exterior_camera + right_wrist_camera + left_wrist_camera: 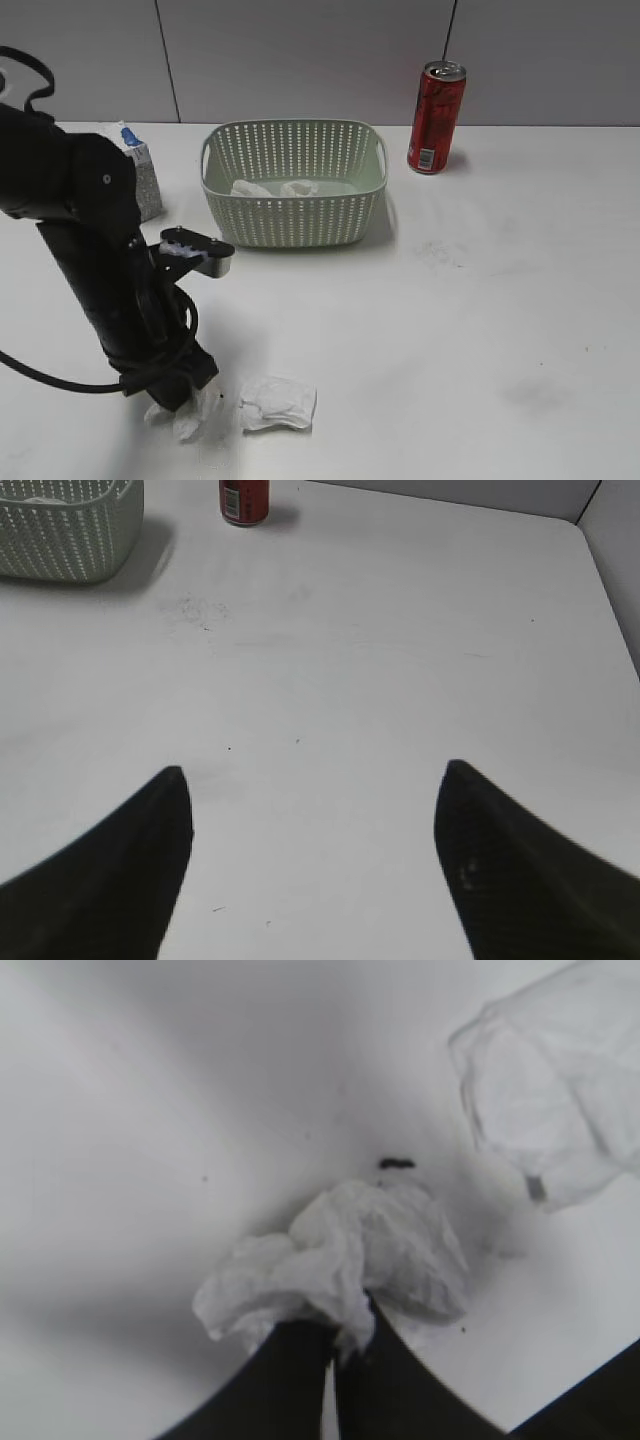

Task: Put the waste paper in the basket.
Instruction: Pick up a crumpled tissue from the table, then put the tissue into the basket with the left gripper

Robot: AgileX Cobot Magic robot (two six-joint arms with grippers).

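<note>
My left gripper [182, 405] [348, 1325] is shut on a crumpled white paper wad [340, 1255] at the table's front left; the wad [183, 424] shows below the jaws in the exterior view. A second wad [277, 404] [560, 1090] lies on the table just to its right. The sage-green basket [294, 215] [70, 540] stands at the back centre with white paper [272, 188] inside it. My right gripper [312, 780] is open and empty above bare table; it is out of the exterior view.
A red soda can [436, 117] [245, 500] stands right of the basket. A white-and-blue patterned carton [140, 170] stands left of the basket, behind my left arm. The table's right edge meets a wall [615, 550].
</note>
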